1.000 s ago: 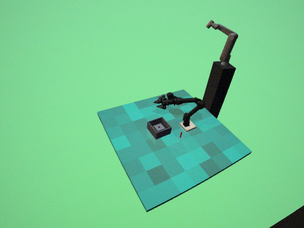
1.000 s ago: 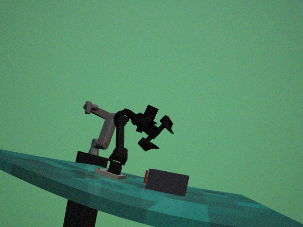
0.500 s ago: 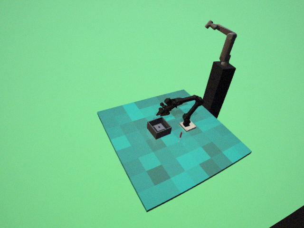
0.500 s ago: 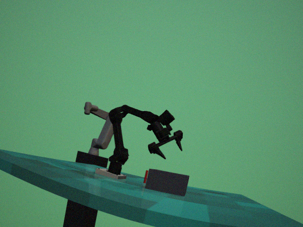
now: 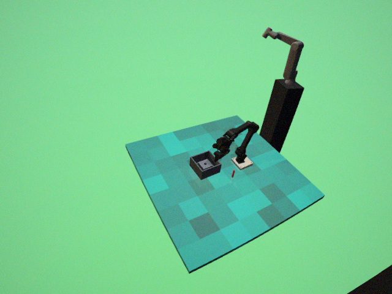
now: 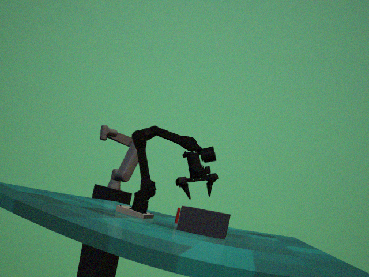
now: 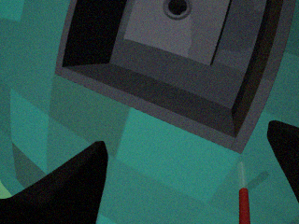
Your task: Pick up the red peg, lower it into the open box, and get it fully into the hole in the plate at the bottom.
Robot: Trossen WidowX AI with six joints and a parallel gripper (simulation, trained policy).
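Top view, read from the desk's (image 5: 209, 202) (image 6: 220, 250) (image 7: 28, 121) left corner toward its right corner. The open box (image 5: 210, 172) (image 6: 204, 221) (image 7: 149, 114) came first, with the plate (image 5: 201, 164) (image 7: 159, 28) at its bottom and the hole (image 5: 204, 163) (image 7: 177, 7) unfilled. A descent begun here risked a knock against the box rim, since the claw (image 5: 215, 152) (image 6: 199, 197) (image 7: 192, 140) hung close above that wall. The claw was spread almost to its widest and had hold of nothing. Farther toward the right corner, the red peg (image 5: 233, 173) (image 6: 177, 215) (image 7: 244, 207) was the likelier casualty: in the wrist view it lay off-centre, toward the right-hand finger, so that a straight drop might have tipped it or missed it altogether. A grasp off the vertical would probably have spoiled the later fit in the hole.

The peg itself appeared as a slim, plain red rod — standing upright on the desk, outside the box and apart from it, on the side toward the desk's right corner. A pale reflection showed at its foot, and the wrist view cut off its upper end

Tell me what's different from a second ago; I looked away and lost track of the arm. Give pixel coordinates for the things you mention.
The gripper (image 5: 217, 152) (image 6: 199, 198) (image 7: 192, 140) has swung toward the box (image 5: 210, 173) (image 6: 204, 223) (image 7: 145, 100) and tipped to point down. Nothing was taken hold of or let go. The red peg (image 5: 233, 173) (image 6: 177, 215) (image 7: 244, 205) still stands beside the box, and the box is unmoved.
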